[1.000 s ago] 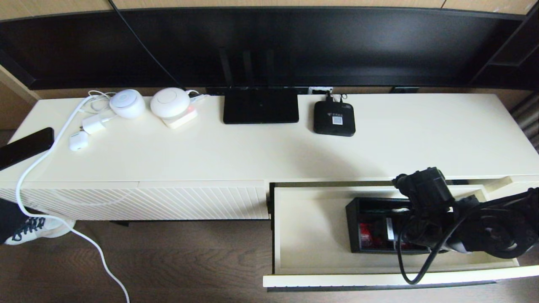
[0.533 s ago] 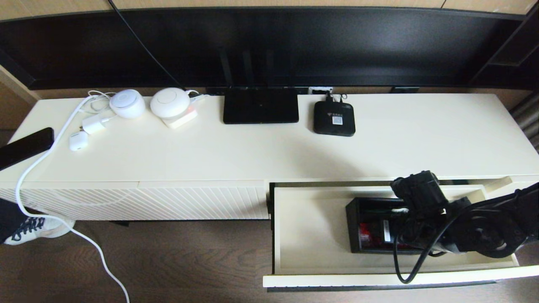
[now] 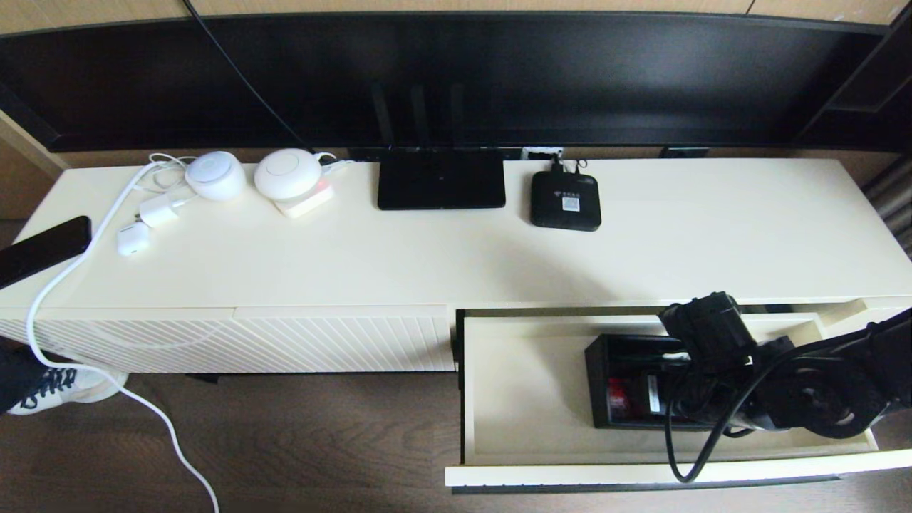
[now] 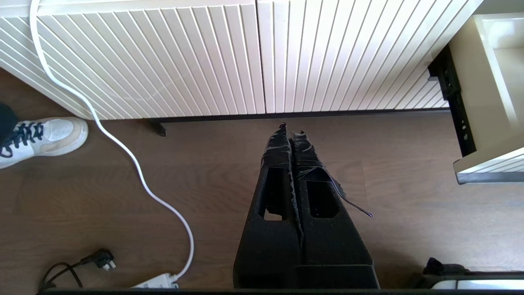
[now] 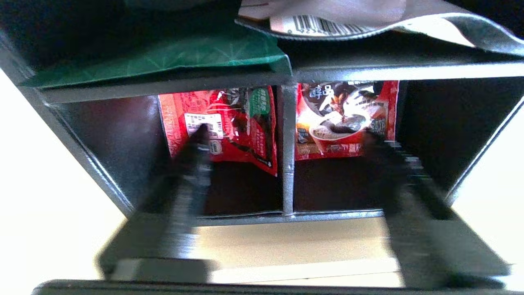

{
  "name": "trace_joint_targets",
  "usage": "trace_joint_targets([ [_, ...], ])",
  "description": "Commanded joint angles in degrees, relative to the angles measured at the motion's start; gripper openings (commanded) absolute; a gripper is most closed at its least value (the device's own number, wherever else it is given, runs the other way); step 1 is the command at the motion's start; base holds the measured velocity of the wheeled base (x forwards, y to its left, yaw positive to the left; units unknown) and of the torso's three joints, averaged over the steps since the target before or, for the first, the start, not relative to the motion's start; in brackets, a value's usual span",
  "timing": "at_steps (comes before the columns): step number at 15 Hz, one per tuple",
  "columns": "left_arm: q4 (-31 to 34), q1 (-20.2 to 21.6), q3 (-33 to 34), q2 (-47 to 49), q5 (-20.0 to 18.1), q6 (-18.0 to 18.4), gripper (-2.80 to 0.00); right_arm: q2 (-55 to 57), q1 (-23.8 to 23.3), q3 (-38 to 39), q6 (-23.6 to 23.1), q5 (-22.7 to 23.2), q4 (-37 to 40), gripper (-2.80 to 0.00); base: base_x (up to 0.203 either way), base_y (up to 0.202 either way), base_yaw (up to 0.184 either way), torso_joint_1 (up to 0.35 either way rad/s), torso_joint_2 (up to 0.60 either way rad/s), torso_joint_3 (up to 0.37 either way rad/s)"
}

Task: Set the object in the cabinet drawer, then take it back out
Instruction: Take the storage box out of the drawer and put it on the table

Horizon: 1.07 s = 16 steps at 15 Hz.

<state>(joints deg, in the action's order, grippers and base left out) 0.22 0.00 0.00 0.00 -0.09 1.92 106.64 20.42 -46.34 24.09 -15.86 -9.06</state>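
Dark wood floor [image 4: 102, 196] under a long cream cabinet [image 3: 427, 249]; TV [image 3: 456, 78] behind it.

Left gripper [image 4: 290, 128] hangs low over the floor, just short of the closed ribbed front [image 4: 245, 57]. Fingers pressed together, holding nothing. Idle, and well apart from the work.

Drawer [image 3: 527, 388] pulled open, plain smooth cream inside. Box [image 3: 627, 381] rests on its floor, toward the right half, long axis running along the drawer's width.

Right gripper [image 5: 286, 151] is down in the box, far nearer than the left. Fingers spread, one in each of the two small compartments, astride the thin middle divider [image 5: 287, 155], which runs straight ahead between them. Fingers touch neither divider nor side walls as far as can be seen. Judgement: closing on that divider is the grasp for taking the box back out; it looks centred enough.

Box walls: thin, rigid, matte black, square-cornered. Ahead of the fingertips, glossy red packets [image 5: 229, 119] stand in both small cells, crinkly foil. Beyond them, a cross wall, then the long third cell with a green packet [image 5: 163, 57] and a pale barcoded pouch [image 5: 348, 18].

Cabinet top beyond: flat black router [image 3: 441, 179], small black square unit [image 3: 566, 200].
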Motion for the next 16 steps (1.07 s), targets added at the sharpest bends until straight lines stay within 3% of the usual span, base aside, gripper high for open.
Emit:
trace_joint_targets([
  [1,0.0,0.0,0.0,0.0,0.0,0.0,-2.80,-0.3,0.1,-0.2,0.1,-0.1,-0.1,-2.80,0.000,0.000,0.000,0.000,0.00,0.000],
  [16,0.0,0.0,0.0,0.0,0.0,0.0,-2.80,-5.0,0.3,2.3,0.1,2.3,0.0,-2.80,0.000,0.000,0.000,0.000,0.00,0.000],
])
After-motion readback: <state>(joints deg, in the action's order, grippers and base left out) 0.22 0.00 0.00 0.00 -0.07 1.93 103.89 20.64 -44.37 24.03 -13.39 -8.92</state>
